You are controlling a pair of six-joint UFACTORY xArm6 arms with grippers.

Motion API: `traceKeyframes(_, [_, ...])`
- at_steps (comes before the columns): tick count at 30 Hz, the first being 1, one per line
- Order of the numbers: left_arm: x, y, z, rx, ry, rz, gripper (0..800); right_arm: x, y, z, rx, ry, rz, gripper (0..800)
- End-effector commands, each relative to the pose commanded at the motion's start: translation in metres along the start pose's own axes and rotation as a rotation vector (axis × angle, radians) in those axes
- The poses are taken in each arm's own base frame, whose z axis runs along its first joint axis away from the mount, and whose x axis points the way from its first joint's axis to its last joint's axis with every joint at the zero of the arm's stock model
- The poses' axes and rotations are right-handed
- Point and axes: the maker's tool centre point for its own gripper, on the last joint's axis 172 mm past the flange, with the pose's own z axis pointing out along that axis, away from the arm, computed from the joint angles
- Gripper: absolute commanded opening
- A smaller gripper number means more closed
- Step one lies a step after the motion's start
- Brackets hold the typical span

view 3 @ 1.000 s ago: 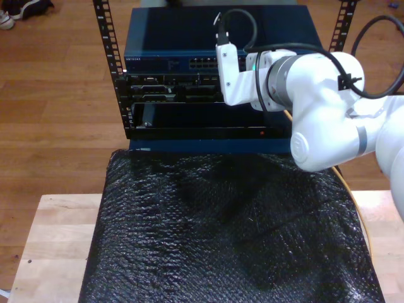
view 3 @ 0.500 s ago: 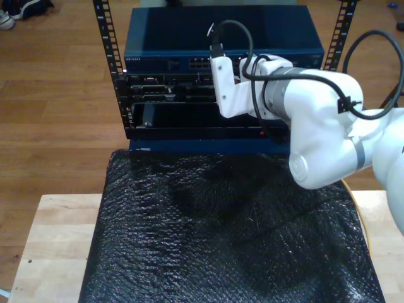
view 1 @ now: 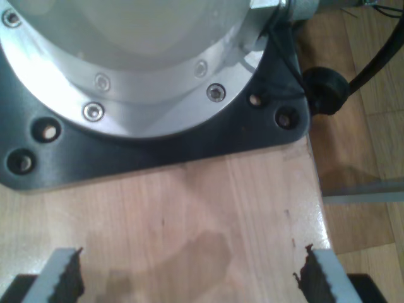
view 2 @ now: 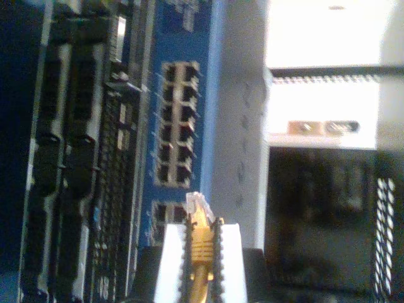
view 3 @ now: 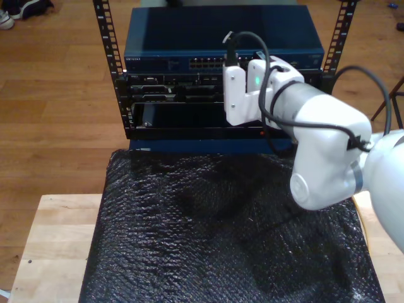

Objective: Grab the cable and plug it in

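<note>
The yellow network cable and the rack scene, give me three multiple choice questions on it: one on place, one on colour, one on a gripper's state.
1. What does the clear plastic plug of the thin yellow network cable face?
A. a wooden floor
B. the blue switch's block of ports
C. a cardboard box

2. What colour is the bubbled sheet on the wooden table?
A. black
B. red
C. white

3. How is my first gripper?
A. shut on a cable
B. shut on a screwdriver
C. open

Answers: 1 B, the plug tip points at the ports in the second wrist view. 2 A, it looks black in the exterior view. 3 C, its toothed pads stand far apart over bare wood.
</note>
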Motion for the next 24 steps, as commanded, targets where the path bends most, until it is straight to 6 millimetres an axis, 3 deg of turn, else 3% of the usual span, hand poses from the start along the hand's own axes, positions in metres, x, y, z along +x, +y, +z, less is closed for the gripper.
traceKeyframes(14, [0.000,0.000,0.000,0.000,0.000,0.000,800,-0.006,0.001,0.004,-0.081,-0.010,0.009,0])
traceKeyframes(19, [0.000,0.000,0.000,0.001,0.000,-0.001,800,-0.005,0.014,0.009,-0.133,-0.005,0.011,0])
traceKeyframes(24, [0.000,0.000,0.000,0.001,0.000,-0.001,800,-0.008,0.005,0.011,-0.146,-0.010,0.011,0])
